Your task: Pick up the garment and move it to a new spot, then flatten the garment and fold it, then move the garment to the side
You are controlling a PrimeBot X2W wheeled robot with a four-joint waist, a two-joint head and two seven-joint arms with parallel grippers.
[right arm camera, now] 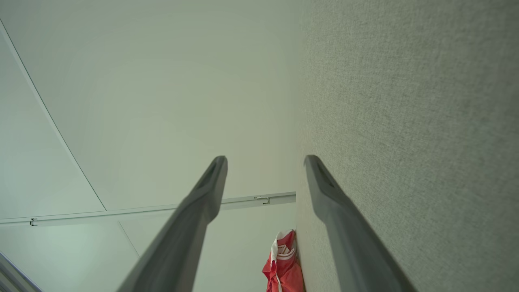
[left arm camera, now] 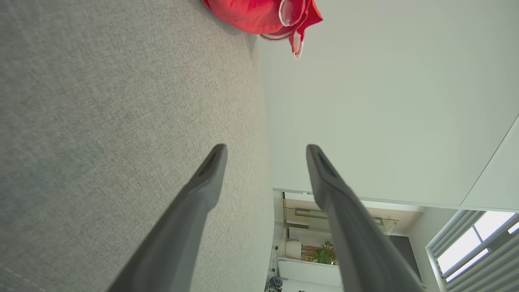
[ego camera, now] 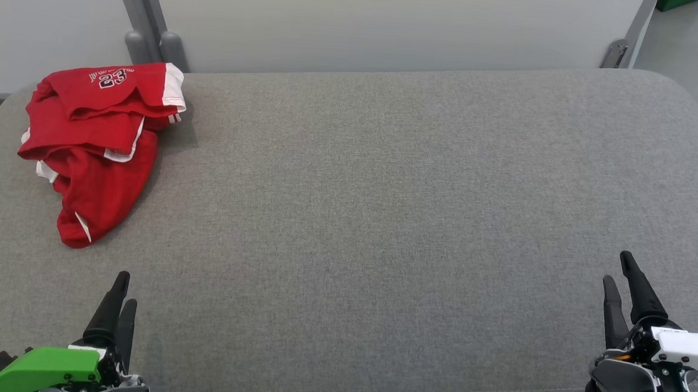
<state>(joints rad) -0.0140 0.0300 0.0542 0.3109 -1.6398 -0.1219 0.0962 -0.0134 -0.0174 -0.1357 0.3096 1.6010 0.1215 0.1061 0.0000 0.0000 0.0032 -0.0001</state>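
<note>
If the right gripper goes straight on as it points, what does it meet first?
Probably the pale wall panel behind the gray cushion; ahead of the right gripper lies bare fabric.

The garment (ego camera: 94, 144) seemingly bears the number 23.

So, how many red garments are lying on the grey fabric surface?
1: a crumpled red garment with white trim, at the far left corner of the grey fabric surface. Another could be hidden in its folds.

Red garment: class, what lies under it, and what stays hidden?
The red garment lies bunched on the grey cushion, near its far left corner. Cushion fabric shows beside it; the patch directly beneath its folds is covered.
</note>
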